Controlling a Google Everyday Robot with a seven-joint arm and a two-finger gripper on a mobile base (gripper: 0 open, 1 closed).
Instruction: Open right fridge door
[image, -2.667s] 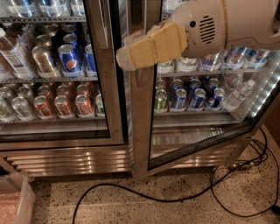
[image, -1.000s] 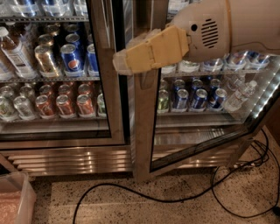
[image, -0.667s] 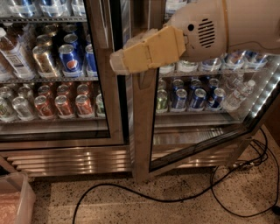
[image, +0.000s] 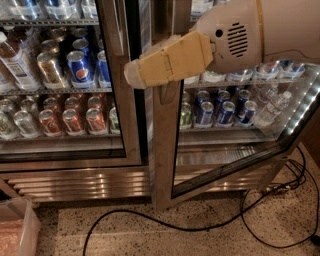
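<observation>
Arm (image: 280, 30) extended leftward, jaws at right fridge door (image: 165, 150).

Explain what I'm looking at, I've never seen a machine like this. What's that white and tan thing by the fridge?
This is one camera view, looking down at a fridge. The white shape is a robot's arm; the tan piece at its end is the gripper, its hand, against the left edge of the right fridge door. That door looks partly swung out: its bottom edge slants. The left door is shut, with cans behind it. A black cable lies on the floor.
</observation>
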